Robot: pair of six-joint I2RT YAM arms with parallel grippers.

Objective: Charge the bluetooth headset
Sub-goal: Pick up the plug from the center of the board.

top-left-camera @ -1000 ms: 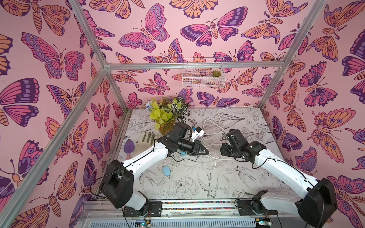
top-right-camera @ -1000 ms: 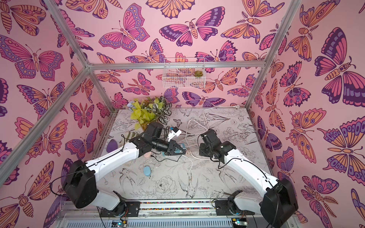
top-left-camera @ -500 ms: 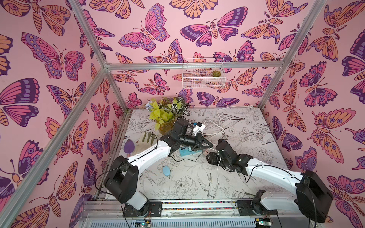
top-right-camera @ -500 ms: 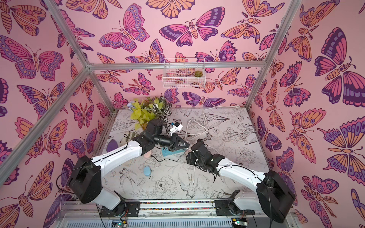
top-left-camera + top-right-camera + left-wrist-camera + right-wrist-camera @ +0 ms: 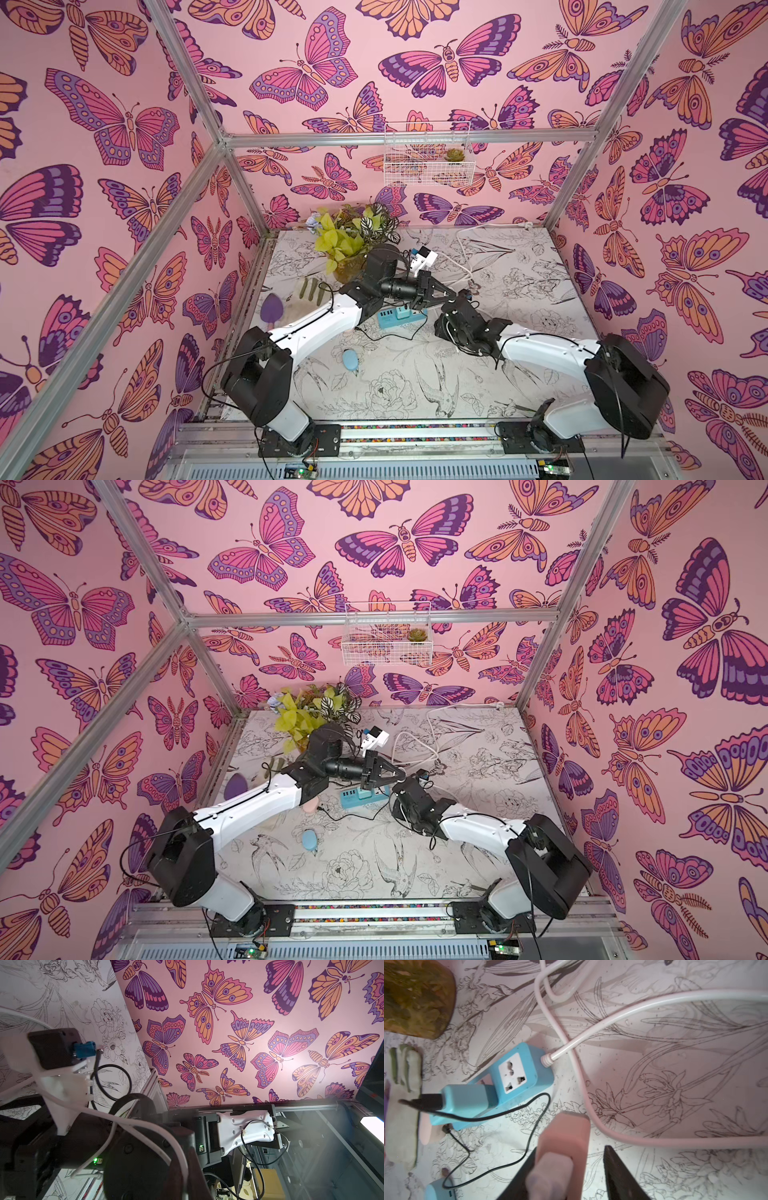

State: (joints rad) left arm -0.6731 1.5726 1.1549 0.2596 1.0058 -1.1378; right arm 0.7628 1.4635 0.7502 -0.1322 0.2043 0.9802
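In the right wrist view a pink block (image 5: 564, 1136) with a whitish rounded end lies between my right gripper's (image 5: 571, 1147) fingers. It touches one finger, and bare table shows between it and the other. I cannot tell if it is the bluetooth headset. Ahead lies the blue power strip (image 5: 529, 1057) with a free socket (image 5: 512, 1073), a pale blue adapter (image 5: 469, 1098) and a black cable (image 5: 542, 1118). In both top views my left gripper (image 5: 454, 296) (image 5: 402, 775) is shut, its tip over my right gripper (image 5: 446, 308). A white cable (image 5: 145, 1126) runs down to the left jaws.
The strip's thick white cord (image 5: 612, 1020) loops over the table behind and beside my right gripper. A pale blue oval case (image 5: 351, 359) lies near the front left. A potted plant (image 5: 353, 245), a striped glove (image 5: 307, 291) and a purple scoop (image 5: 272, 309) stand at the back left.
My right arm has swept left across the table to the power strip's right end. My left gripper has risen higher above the strip and swung right over it, staying shut.
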